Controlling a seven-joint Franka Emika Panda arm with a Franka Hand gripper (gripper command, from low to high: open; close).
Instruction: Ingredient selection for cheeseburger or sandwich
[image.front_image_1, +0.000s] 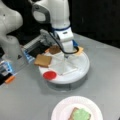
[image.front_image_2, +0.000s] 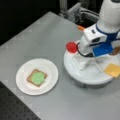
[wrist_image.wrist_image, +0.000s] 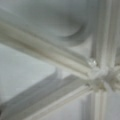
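Note:
In both front views my gripper hangs low over the middle of a round white divided tray. The ingredients lie in its sections: a tan toast square, a red tomato disc, a dark brown patty and a yellow cheese square. The sandwich on the white plate is one toast square with green lettuce on top. The wrist view shows only the tray's white dividers, very close, and no fingers.
My own white robot base stands at a front view's left, with an orange piece near it. A metal rail runs behind the tray. The grey table ends at a dark perforated surface.

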